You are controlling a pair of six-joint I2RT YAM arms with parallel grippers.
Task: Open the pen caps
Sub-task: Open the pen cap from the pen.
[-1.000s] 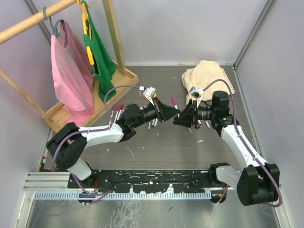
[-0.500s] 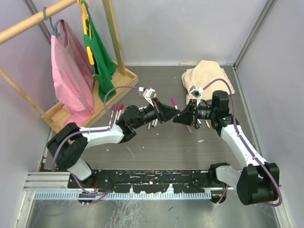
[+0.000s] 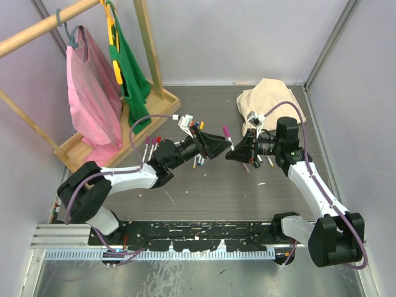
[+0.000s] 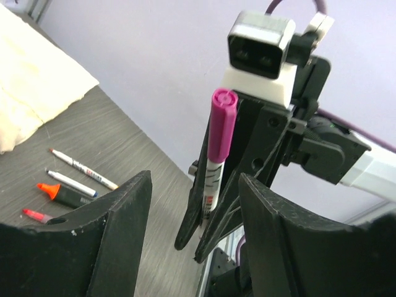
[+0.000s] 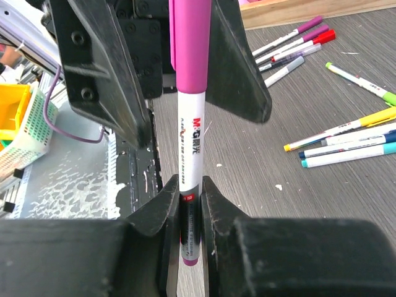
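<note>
A white-barrelled pen (image 5: 190, 142) with a magenta pen cap (image 5: 190, 43) on it stands upright in my right gripper (image 5: 189, 185), which is shut on the lower barrel. My left gripper (image 4: 195, 179) is open. Its fingers (image 5: 99, 68) stand on either side of the cap without touching it. From the left wrist the magenta cap (image 4: 223, 127) shows just beyond the spread fingers. In the top view the two grippers meet tip to tip, left (image 3: 226, 146) and right (image 3: 231, 154), above the table's middle. Other capped pens (image 5: 297, 46) lie loose on the table.
More loose pens (image 3: 198, 162) lie under the left arm, and an orange highlighter (image 4: 62, 193) lies near thin pens (image 4: 80, 170). A beige cloth (image 3: 269, 102) is at the back right. A wooden rack (image 3: 158, 117) with pink and green garments stands at the back left.
My left gripper has opened off the white barrel below the magenta cap and drawn back slightly to the left. The right gripper has stayed in place with the pen.
</note>
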